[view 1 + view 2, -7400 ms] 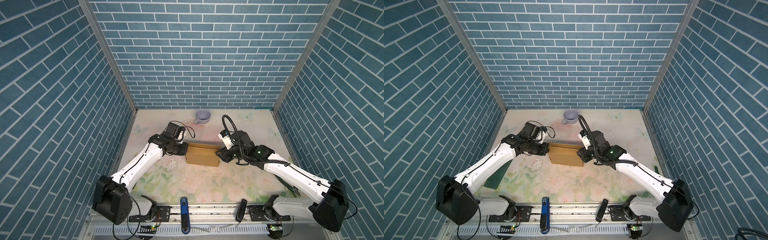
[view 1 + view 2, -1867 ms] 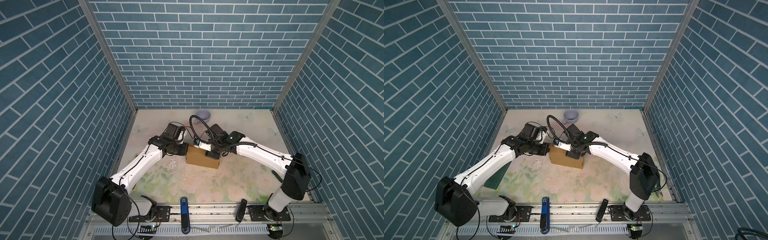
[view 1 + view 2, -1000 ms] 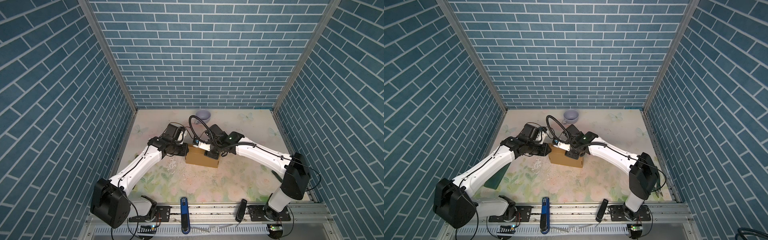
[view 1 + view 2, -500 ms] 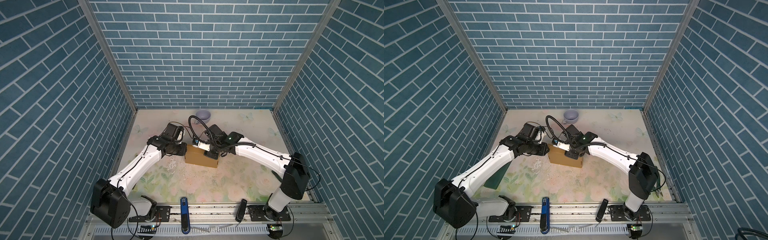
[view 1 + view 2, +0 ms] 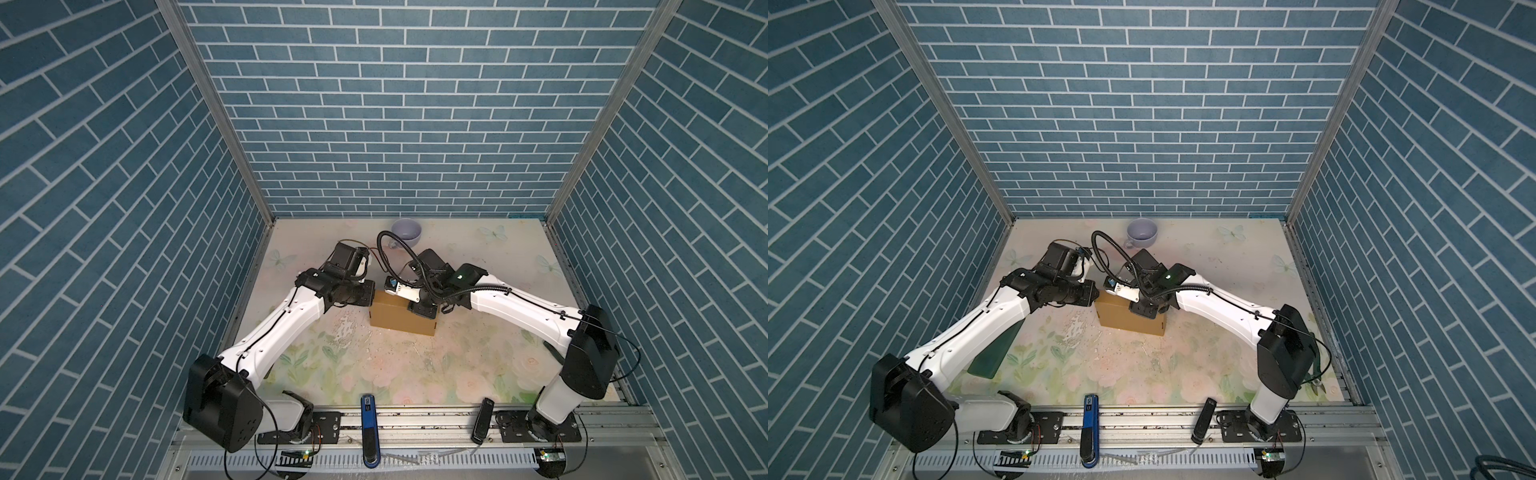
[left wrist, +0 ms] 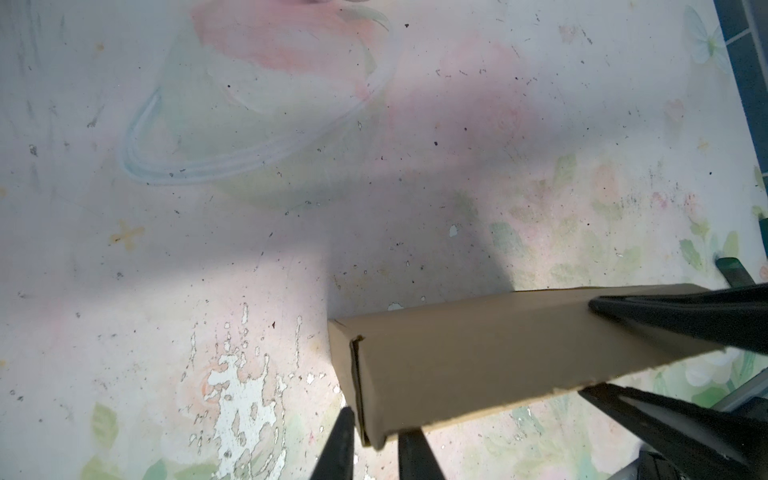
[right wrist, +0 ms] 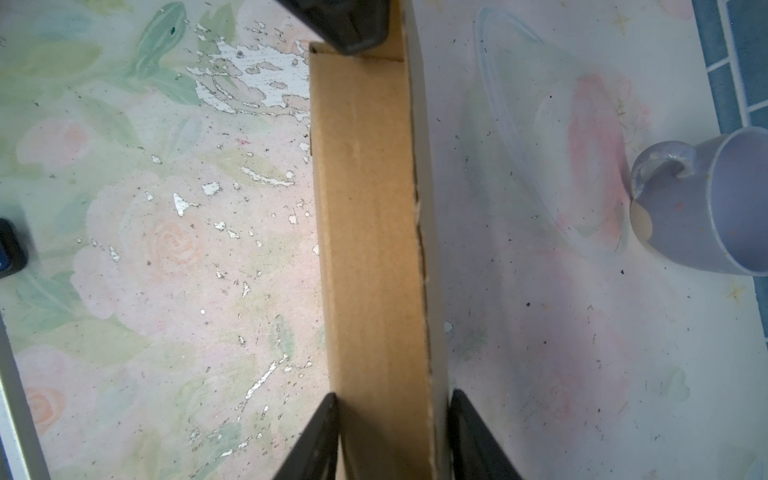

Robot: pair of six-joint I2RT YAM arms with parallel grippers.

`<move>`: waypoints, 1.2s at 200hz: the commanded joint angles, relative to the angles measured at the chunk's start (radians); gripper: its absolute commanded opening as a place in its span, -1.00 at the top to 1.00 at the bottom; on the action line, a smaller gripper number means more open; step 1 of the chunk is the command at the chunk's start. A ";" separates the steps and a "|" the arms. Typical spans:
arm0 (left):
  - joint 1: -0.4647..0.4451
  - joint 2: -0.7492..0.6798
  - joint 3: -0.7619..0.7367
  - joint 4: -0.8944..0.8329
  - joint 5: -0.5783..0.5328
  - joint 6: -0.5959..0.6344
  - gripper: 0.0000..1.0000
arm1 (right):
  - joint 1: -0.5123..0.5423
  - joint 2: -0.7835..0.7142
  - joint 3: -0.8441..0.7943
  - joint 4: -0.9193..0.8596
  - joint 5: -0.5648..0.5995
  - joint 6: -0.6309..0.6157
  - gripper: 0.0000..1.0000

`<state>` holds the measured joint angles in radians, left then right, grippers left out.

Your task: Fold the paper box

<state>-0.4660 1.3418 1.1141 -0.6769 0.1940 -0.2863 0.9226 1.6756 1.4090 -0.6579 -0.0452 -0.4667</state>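
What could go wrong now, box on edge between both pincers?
1. The paper box stands on a narrow side. The left pincer reaches only its end corner, so if the right pincer slackens, it may tip.
2. The seam along the box's top edge shows a dark gap in the right wrist view, so the flap may spring open.
3. The mug sits just behind the right wrist, and a swing back could knock it.

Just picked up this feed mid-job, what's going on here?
Both arms are on the brown box, which stands on edge mid-table and looks folded shut. The right claw clamps its top edge from above. The left claw pinches the corner at the box's left end. A mug sits apart near the back wall.
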 commanded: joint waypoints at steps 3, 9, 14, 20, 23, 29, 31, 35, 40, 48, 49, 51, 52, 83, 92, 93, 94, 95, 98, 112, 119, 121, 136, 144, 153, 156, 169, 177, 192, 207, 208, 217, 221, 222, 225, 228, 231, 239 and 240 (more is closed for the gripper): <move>-0.001 0.015 0.020 0.019 0.011 0.006 0.61 | -0.002 0.021 -0.019 -0.020 -0.001 0.032 0.16; -0.001 0.016 0.017 0.021 0.011 0.006 0.61 | -0.003 0.021 -0.019 -0.020 -0.001 0.031 0.16; -0.001 0.019 0.015 0.023 0.012 0.007 0.63 | -0.001 0.019 -0.019 -0.020 -0.001 0.031 0.16; -0.001 0.019 0.012 0.025 0.011 0.006 0.65 | -0.002 0.019 -0.019 -0.020 -0.001 0.031 0.16; -0.001 0.018 0.012 0.026 0.011 0.004 0.66 | -0.002 0.018 -0.019 -0.020 0.000 0.031 0.17; -0.002 0.020 0.010 0.027 0.011 0.005 0.66 | -0.003 0.018 -0.019 -0.020 -0.001 0.033 0.17; -0.001 0.019 0.010 0.027 0.011 0.004 0.66 | -0.002 0.018 -0.020 -0.021 -0.001 0.032 0.17; -0.002 0.019 0.009 0.027 0.011 0.004 0.67 | -0.002 0.018 -0.019 -0.020 -0.001 0.033 0.17; -0.001 0.021 0.007 0.028 0.012 0.004 0.67 | -0.002 0.017 -0.019 -0.020 -0.001 0.033 0.17; -0.002 0.020 0.004 0.030 0.011 0.003 0.69 | -0.001 0.016 -0.019 -0.020 -0.002 0.033 0.17; -0.002 0.020 0.004 0.030 0.011 0.003 0.70 | -0.002 0.016 -0.019 -0.020 -0.002 0.033 0.17; -0.001 0.020 0.003 0.031 0.011 0.003 0.70 | -0.002 0.016 -0.019 -0.020 -0.003 0.033 0.17; -0.001 0.019 0.003 0.031 0.010 0.003 0.70 | -0.002 0.016 -0.019 -0.020 -0.003 0.033 0.17; -0.001 0.019 0.000 0.034 0.003 -0.002 0.79 | -0.002 0.014 -0.019 -0.019 0.001 0.033 0.14; -0.002 0.018 0.000 0.033 -0.002 -0.002 0.82 | -0.002 0.009 -0.019 -0.019 0.001 0.033 0.11; -0.002 0.018 0.000 0.033 -0.002 -0.002 0.82 | -0.002 0.009 -0.019 -0.019 0.001 0.033 0.11; -0.002 0.019 0.000 0.033 -0.003 -0.002 0.82 | -0.001 0.010 -0.019 -0.019 0.001 0.033 0.11; -0.001 0.019 0.000 0.033 -0.004 -0.002 0.82 | -0.002 0.009 -0.019 -0.019 0.001 0.033 0.10; -0.001 0.018 0.000 0.031 -0.006 -0.002 0.83 | -0.002 0.007 -0.019 -0.019 0.002 0.033 0.09; -0.001 0.018 -0.002 0.030 -0.011 -0.004 0.87 | -0.002 0.001 -0.021 -0.016 0.005 0.034 0.06; -0.001 0.018 -0.003 0.030 -0.014 -0.004 0.89 | -0.003 -0.001 -0.021 -0.016 0.004 0.034 0.06; -0.002 0.017 -0.004 0.030 -0.016 -0.005 0.89 | -0.002 -0.002 -0.021 -0.016 0.004 0.034 0.05; -0.002 0.017 -0.008 0.032 -0.019 -0.008 0.93 | -0.002 -0.006 -0.022 -0.016 0.005 0.034 0.05; -0.002 0.016 -0.010 0.033 -0.020 -0.008 0.95 | -0.002 -0.007 -0.023 -0.017 0.008 0.035 0.04; -0.001 0.015 -0.012 0.036 -0.021 -0.008 0.97 | -0.002 -0.009 -0.023 -0.016 0.009 0.037 0.05; -0.001 0.015 -0.013 0.037 -0.021 -0.008 0.98 | -0.002 -0.010 -0.023 -0.016 0.010 0.036 0.04; -0.001 0.016 -0.016 0.037 -0.022 -0.007 1.00 | -0.002 -0.011 -0.023 -0.016 0.012 0.037 0.04; -0.001 0.016 -0.016 0.037 -0.022 -0.005 1.00 | -0.001 -0.011 -0.023 -0.016 0.013 0.040 0.03; 0.000 0.016 -0.018 0.036 -0.024 -0.005 1.00 | -0.004 -0.019 -0.023 -0.010 0.019 0.045 -0.04; -0.002 0.015 -0.020 0.036 -0.025 -0.005 1.00 | -0.002 -0.036 -0.023 -0.005 0.023 0.053 -0.11; -0.001 0.014 -0.020 0.036 -0.025 -0.006 1.00 | -0.002 -0.038 -0.023 -0.005 0.024 0.054 -0.12; -0.001 0.013 -0.020 0.035 -0.028 -0.006 1.00 | -0.001 -0.055 -0.022 -0.005 0.024 0.064 -0.15; -0.001 0.014 -0.019 0.033 -0.028 -0.005 1.00 | -0.002 -0.061 -0.022 -0.005 0.024 0.067 -0.15; -0.001 0.013 -0.018 0.034 -0.028 -0.005 1.00 | -0.002 -0.063 -0.022 -0.005 0.025 0.068 -0.15; 0.000 0.014 -0.017 0.033 -0.028 -0.005 1.00 | -0.001 -0.072 -0.022 -0.003 0.024 0.071 -0.15; -0.002 0.014 -0.016 0.032 -0.028 -0.005 1.00 | -0.001 -0.078 -0.022 -0.002 0.026 0.076 -0.15; -0.001 0.014 -0.015 0.031 -0.028 -0.007 1.00 | -0.001 -0.085 -0.022 -0.001 0.028 0.080 -0.15; -0.002 0.013 -0.012 0.029 -0.028 -0.008 1.00 | -0.002 -0.108 -0.023 0.001 0.037 0.096 -0.16; -0.002 0.014 -0.012 0.029 -0.028 -0.007 1.00 | -0.002 -0.111 -0.024 0.002 0.039 0.099 -0.16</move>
<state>-0.4652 1.3552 1.1137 -0.6495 0.1715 -0.2852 0.9226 1.6562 1.4086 -0.6579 -0.0280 -0.4164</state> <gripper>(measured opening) 0.054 0.577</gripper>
